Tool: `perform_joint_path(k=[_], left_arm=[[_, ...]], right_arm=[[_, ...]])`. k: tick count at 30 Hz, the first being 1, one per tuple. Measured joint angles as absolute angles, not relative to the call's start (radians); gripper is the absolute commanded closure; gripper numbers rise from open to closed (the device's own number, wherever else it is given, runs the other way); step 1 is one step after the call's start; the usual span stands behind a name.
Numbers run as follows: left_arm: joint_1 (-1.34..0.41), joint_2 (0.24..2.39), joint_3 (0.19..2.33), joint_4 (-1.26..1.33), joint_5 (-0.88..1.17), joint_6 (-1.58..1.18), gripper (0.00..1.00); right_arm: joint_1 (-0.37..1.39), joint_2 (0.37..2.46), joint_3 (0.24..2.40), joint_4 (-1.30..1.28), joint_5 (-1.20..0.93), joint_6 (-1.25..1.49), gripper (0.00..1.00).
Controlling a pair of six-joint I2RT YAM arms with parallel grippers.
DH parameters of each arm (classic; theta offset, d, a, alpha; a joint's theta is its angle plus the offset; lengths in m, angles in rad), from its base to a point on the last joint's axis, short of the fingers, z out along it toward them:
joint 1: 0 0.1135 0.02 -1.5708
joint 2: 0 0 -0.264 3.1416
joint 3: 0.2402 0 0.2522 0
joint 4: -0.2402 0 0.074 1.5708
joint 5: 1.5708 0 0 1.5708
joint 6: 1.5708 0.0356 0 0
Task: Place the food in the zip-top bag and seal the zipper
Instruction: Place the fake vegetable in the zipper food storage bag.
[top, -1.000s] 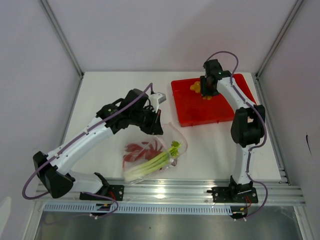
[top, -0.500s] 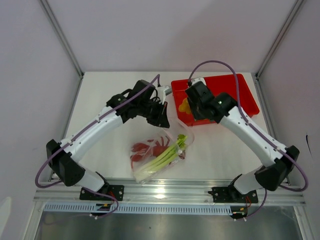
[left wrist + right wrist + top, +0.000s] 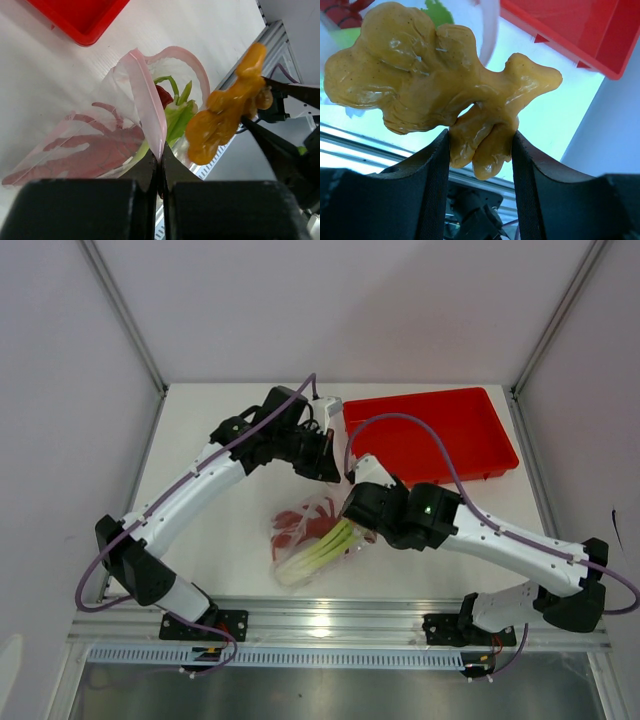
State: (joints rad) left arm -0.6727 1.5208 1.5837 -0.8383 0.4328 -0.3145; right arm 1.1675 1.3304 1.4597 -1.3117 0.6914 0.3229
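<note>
The left gripper (image 3: 160,156) is pressed together on the pink zipper (image 3: 148,100), holding up the mouth of the bag (image 3: 300,525) at the centre of the top view. The stalk (image 3: 318,553) and red piece (image 3: 95,150) lie inside it. The right gripper (image 3: 480,147) pinches the yellow piece (image 3: 430,80) just right of the open mouth, below the tray (image 3: 440,430) in the upper right
</note>
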Motion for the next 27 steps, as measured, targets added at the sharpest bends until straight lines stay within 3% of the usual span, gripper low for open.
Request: perform_joint_path(k=[19, 27], left_arm=[[-0.672, 1.445, 1.502, -0.848, 0.536, -0.315, 1.0], [-0.671, 1.442, 1.496, -0.846, 0.577, -0.314, 1.0]], right_arm=[[1.252, 1.459, 1.438, -1.226, 0.886, 0.155, 1.0], [1.336, 1.43, 1.439, -1.183, 0.748, 0.064, 1.0]])
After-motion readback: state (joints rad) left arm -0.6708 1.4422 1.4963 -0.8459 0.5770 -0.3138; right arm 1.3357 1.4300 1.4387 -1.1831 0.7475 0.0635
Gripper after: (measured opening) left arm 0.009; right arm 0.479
